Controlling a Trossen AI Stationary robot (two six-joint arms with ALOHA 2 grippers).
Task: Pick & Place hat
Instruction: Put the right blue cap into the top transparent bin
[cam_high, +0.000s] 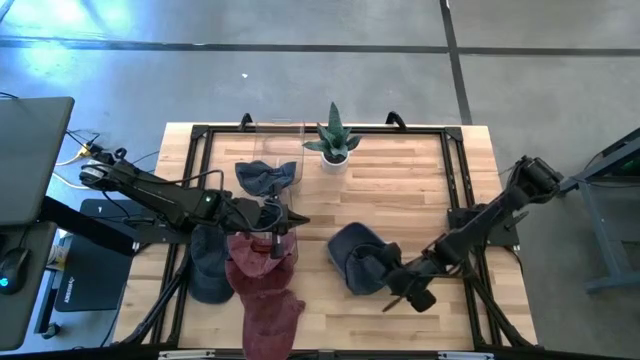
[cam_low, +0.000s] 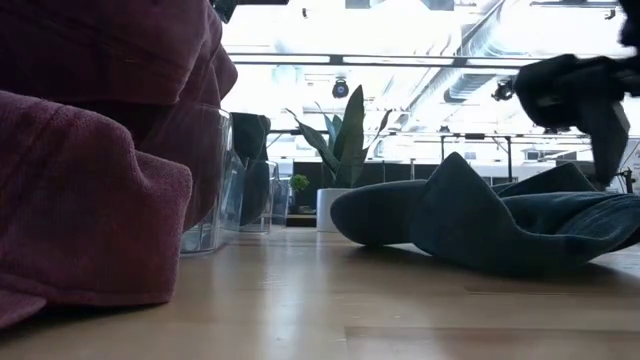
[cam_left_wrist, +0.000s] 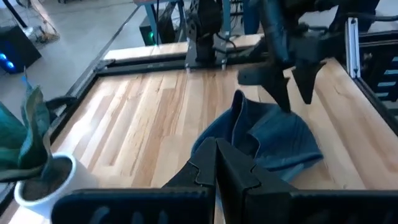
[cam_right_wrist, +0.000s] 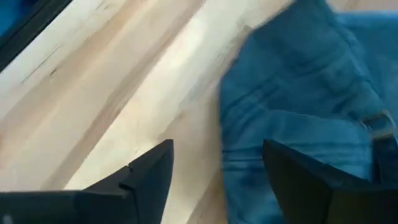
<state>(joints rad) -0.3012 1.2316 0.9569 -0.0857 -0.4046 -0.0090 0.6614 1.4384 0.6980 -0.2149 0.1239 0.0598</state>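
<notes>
Right up against the low camera, maroon hats are seen bunched on the counter (cam_low: 400, 310), filling that side of the view. From above, the same maroon hats are lying in a row from under the left gripper (cam_high: 285, 222) down to the counter's near edge, with a dark cap (cam_high: 208, 268) tucked just beside them on the left.

The left gripper is parked over the maroon hats, fingers (cam_left_wrist: 221, 165) pressed together with nothing seen between them. A clear container (cam_high: 283, 150) is set behind it, and a small blue hat (cam_high: 265, 178) is seen in or against it; which one can't be told.

The blue hat (cam_high: 355, 258) is lying crumpled on the counter right of centre, well apart from the maroon ones. In the low view it's a dark folded heap (cam_low: 480, 225) flat on the wood. The right gripper (cam_high: 405, 287) is held at its right edge, spread wide, with one finger (cam_right_wrist: 152, 174) over bare wood and the other over the blue fabric (cam_right_wrist: 292, 112). The hat isn't clamped; whether it's touched can't be told.

A potted plant (cam_high: 334, 140) is stood at the back of the counter, upright in a white pot.
</notes>
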